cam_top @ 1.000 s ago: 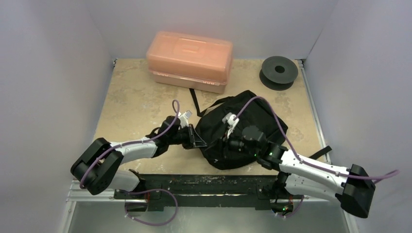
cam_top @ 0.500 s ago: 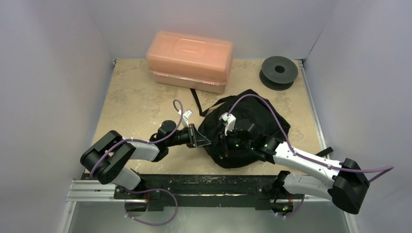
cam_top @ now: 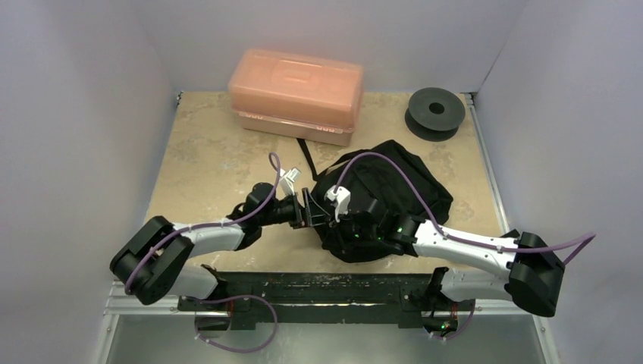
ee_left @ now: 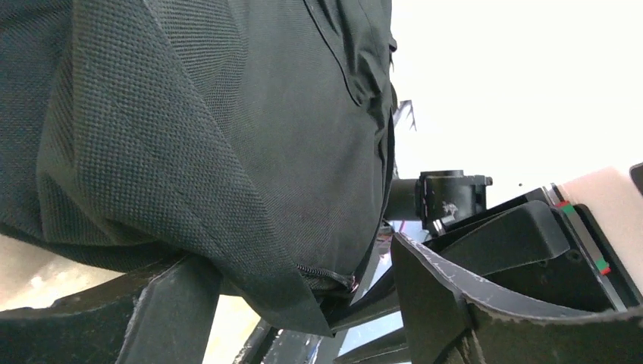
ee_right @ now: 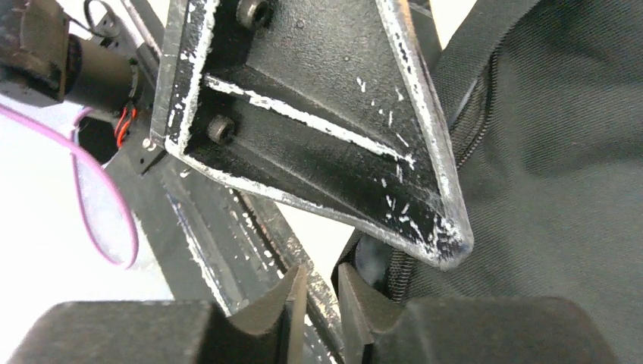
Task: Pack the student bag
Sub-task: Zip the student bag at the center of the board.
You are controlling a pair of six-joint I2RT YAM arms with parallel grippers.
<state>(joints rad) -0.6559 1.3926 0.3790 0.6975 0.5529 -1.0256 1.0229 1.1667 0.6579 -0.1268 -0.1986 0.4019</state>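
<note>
Packing looks barely begun: your student bag (cam_top: 394, 182) lies slumped on the tabletop (cam_top: 212, 159), while the orange box (cam_top: 296, 91) and black spool (cam_top: 434, 110) sit outside it along the far edge. Your left hand (ee_left: 296, 258) gapes wide, a bag corner hanging loose between its fingers. Your right hand (ee_right: 315, 288) is almost closed; you cannot tell whether it pinches anything. The bag's inside is hidden, as is how far the zip is open.
</note>
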